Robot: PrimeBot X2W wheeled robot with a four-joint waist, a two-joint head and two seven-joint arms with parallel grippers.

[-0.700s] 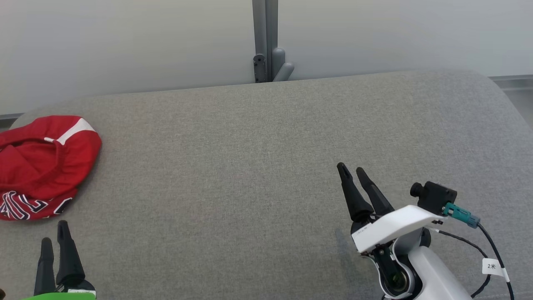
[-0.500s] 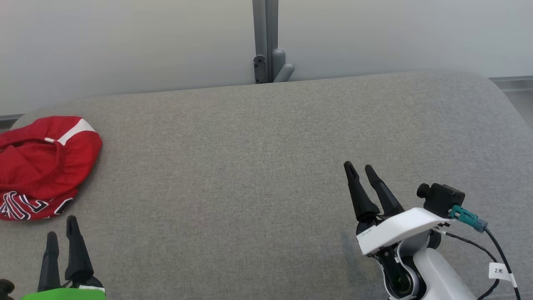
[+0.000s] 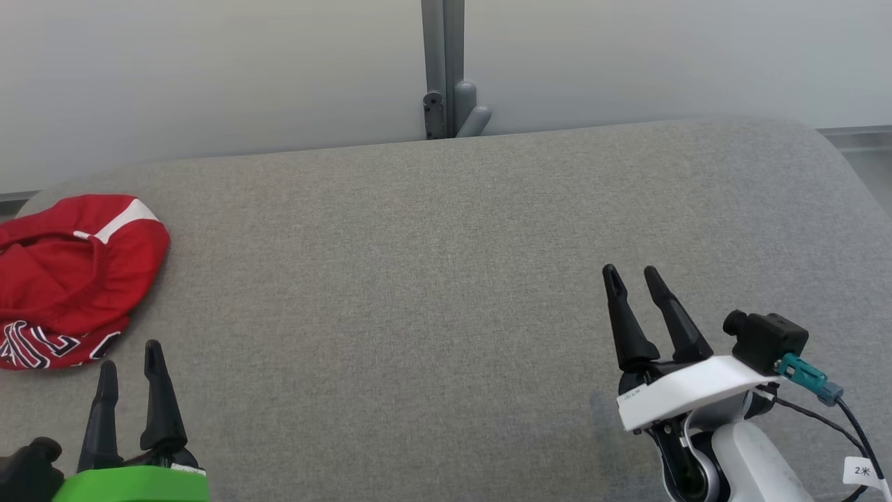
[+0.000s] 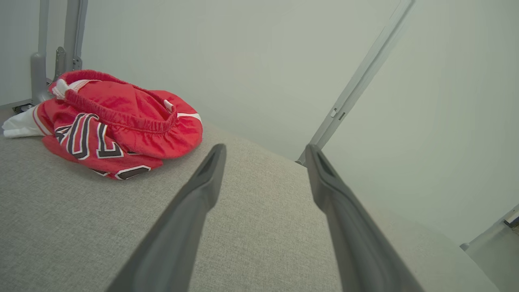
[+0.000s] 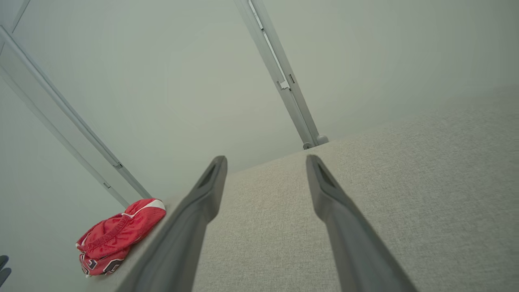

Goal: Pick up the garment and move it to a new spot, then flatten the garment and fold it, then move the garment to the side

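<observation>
Left end effector, released, is near the red garment; right end effector, released, well apart.

You see the garment as thin red cloth with a faint sheen, its waistband gathered and ribbed, its lettering a flat print; the grey surface under it looks like coarse woven fabric, matt throughout; the left gripper and right gripper have dark fingers of matt plastic; the white shell is smooth and glossy; the post looks like satin grey painted metal.
</observation>
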